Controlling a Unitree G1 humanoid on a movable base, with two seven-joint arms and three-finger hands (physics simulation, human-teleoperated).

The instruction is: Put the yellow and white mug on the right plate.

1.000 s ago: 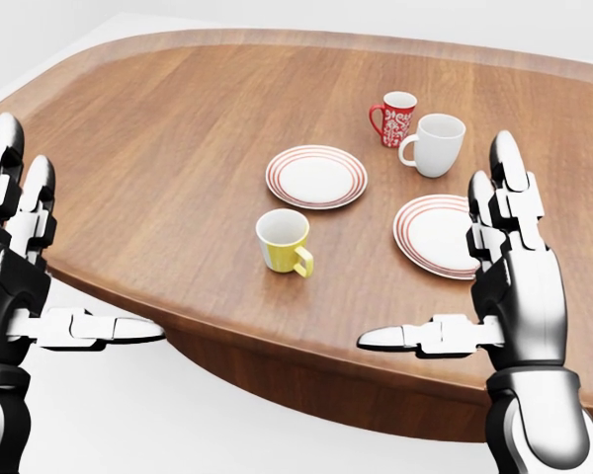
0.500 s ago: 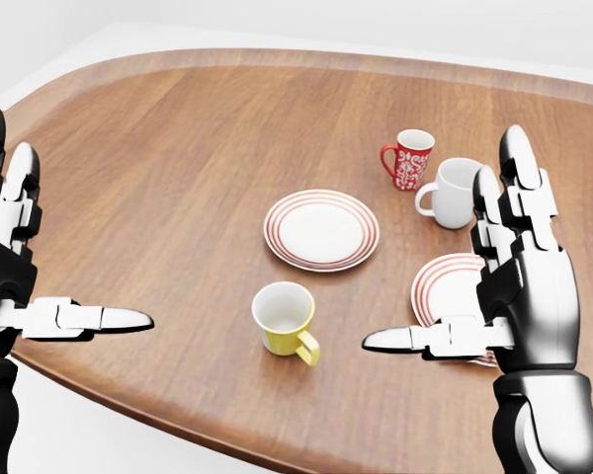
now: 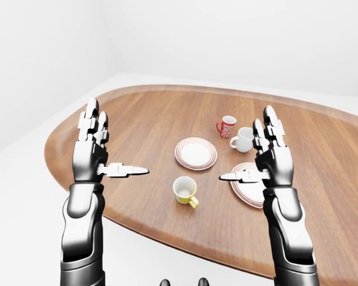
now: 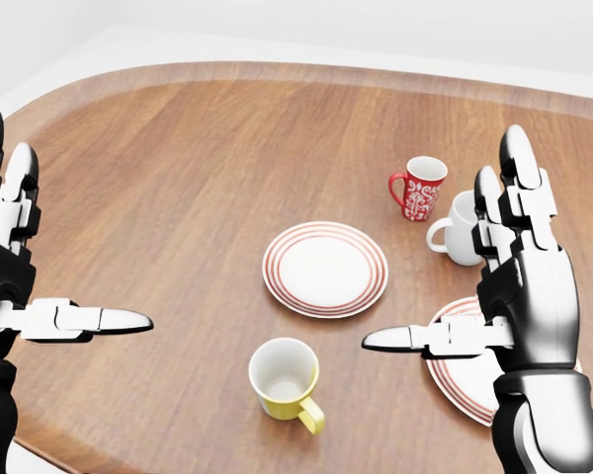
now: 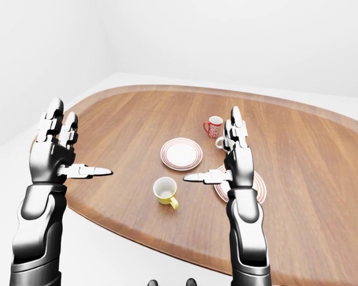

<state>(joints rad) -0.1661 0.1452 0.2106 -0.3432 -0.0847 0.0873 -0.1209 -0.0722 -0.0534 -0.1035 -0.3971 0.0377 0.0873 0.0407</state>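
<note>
Fingers spread open and empty on left hand [image 3: 90,156] and right hand [image 3: 273,159], yellow and white mug [image 4: 285,377] upright on wooden table [image 4: 178,188], right plate [image 3: 246,192] partly behind right hand

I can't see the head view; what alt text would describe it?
Two open robot hands, left hand and right hand, hover over a brown wooden table holding a yellow and white mug, two red-rimmed white plates, a red patterned mug and a white mug.

The tabletop [image 4: 178,178] was brown wood with visible grain. The mug [image 4: 285,380] was yellow outside and white inside. Both plates [image 4: 324,268] [image 4: 455,370] were white with red rings. One cup [image 4: 420,188] was red with a white pattern, another cup [image 4: 460,232] plain white.
</note>
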